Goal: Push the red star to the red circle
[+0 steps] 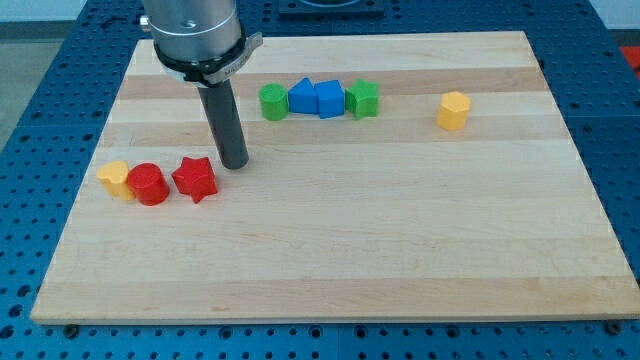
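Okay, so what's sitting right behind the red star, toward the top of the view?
My tip stands just up-right of the red star; contact is unclear. The rod hides a strip of board.

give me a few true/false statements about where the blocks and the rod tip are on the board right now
1. The red star lies just to the view's right of the red circle. True.
2. My tip sits at the view's left of the yellow block beside the red circle. False: my tip is at the view's upper right of the red star, and that yellow block is at the far left of the row.
3. Two blue blocks sit between two green blocks near the view's top. True.
4. The yellow block at the view's right touches a green block. False: it stands alone, apart from the row.
5. The red star rests on top of the red circle. False: both lie on the board, side by side.
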Action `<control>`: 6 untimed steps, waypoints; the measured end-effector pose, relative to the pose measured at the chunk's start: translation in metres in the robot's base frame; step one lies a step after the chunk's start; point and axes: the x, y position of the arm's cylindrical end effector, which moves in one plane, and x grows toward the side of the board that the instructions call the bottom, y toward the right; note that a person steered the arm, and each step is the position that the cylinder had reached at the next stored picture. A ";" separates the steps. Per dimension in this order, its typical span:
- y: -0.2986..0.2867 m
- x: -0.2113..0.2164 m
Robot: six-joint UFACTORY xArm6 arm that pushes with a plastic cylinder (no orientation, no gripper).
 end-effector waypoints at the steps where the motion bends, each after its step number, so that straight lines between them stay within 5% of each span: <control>1: 0.003 0.013; 6: -0.021 0.030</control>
